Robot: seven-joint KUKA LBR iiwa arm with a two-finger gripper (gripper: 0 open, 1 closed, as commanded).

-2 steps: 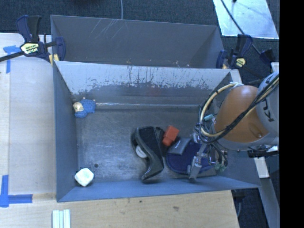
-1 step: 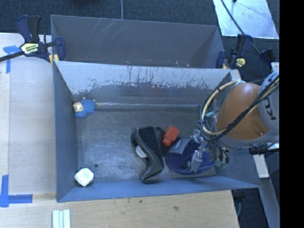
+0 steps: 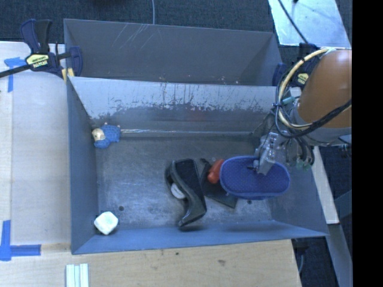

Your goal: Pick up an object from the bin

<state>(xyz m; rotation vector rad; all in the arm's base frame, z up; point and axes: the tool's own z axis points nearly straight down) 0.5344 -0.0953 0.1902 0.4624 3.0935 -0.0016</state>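
Observation:
My gripper (image 3: 262, 160) is low at the bin's right side, right on the upper edge of a blue oval thing (image 3: 251, 181) that lies against the right wall. Touching the blue oval's left end is a small orange-red ball (image 3: 213, 171). A black L-shaped thing (image 3: 189, 196) lies just left of that, in the middle of the floor, with a small white piece (image 3: 177, 191) showing at its left edge. A dark flat piece (image 3: 224, 199) sticks out from under the blue oval.
A white lump (image 3: 106, 222) sits in the front left corner. A small yellow-and-blue toy (image 3: 105, 135) rests at the back left against the wall. The arm with its orange cover and cables hangs over the right rim.

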